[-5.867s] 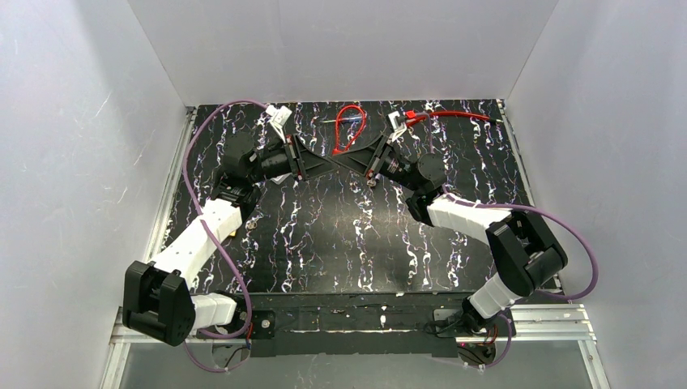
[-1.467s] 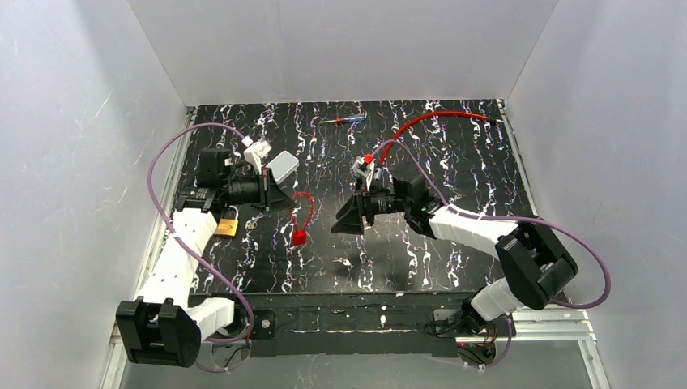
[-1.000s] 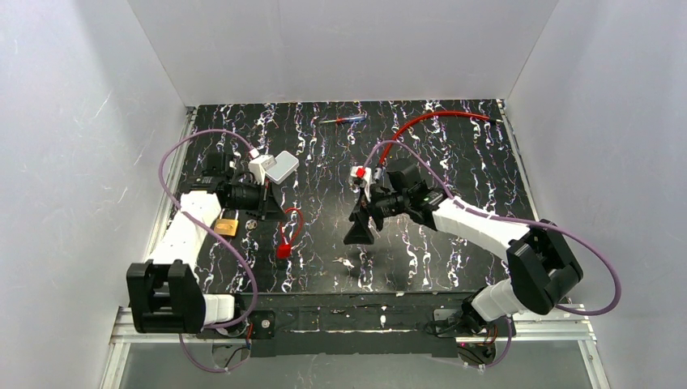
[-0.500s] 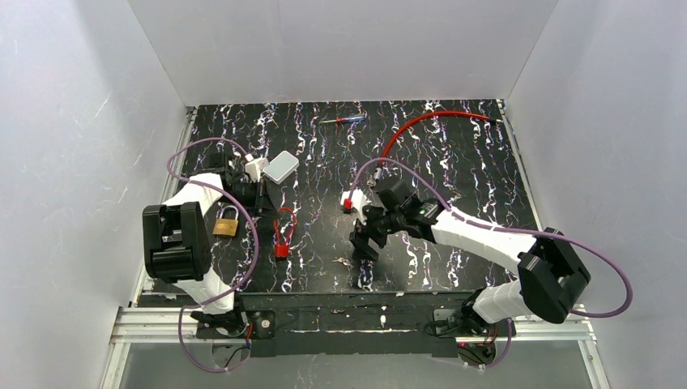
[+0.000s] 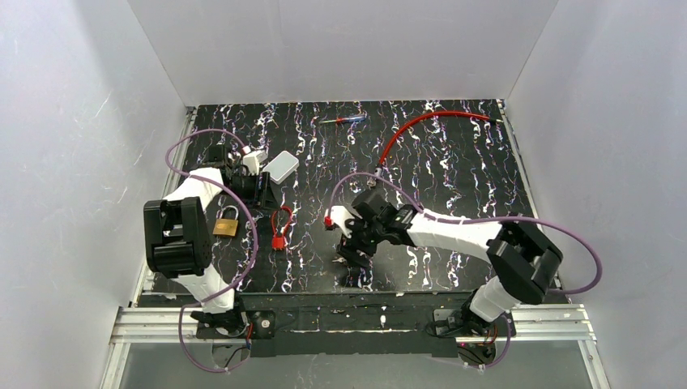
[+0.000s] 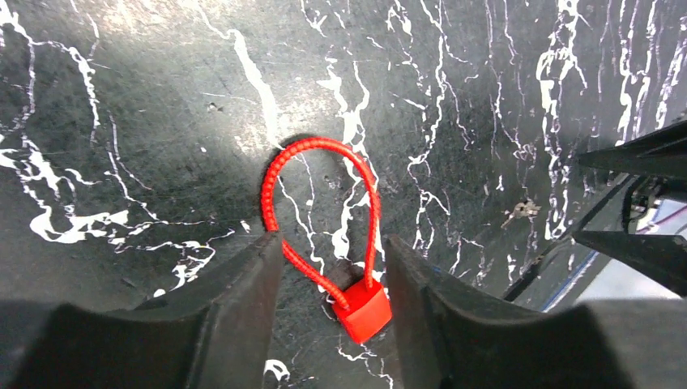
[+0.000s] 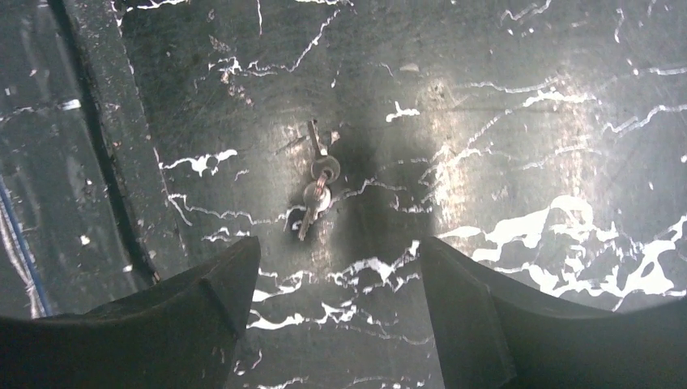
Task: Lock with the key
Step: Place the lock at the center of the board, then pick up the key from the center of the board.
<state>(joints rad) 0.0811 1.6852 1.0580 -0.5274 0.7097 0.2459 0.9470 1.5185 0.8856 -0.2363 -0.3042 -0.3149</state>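
A small bunch of keys (image 7: 316,190) lies flat on the black marbled table, just ahead of my right gripper (image 7: 336,243), which is open and empty above it. In the top view the right gripper (image 5: 355,256) hangs near the table's front edge. A brass padlock (image 5: 226,224) lies at the left. A red cable lock (image 6: 360,312) with a looped cord lies on the table between the open fingers of my left gripper (image 6: 332,247), which holds nothing. The red lock (image 5: 280,228) lies just right of the padlock. The keys also show in the left wrist view (image 6: 518,212).
A white-grey box (image 5: 281,167) lies behind the left gripper (image 5: 259,193). A blue and red screwdriver (image 5: 342,120) lies at the back. A red cable (image 5: 429,120) curves across the back right. White walls close in three sides.
My right gripper has moved left and towards the front edge and now hangs over the keys. My left gripper stays over the red cable lock, which has come to rest on the table.
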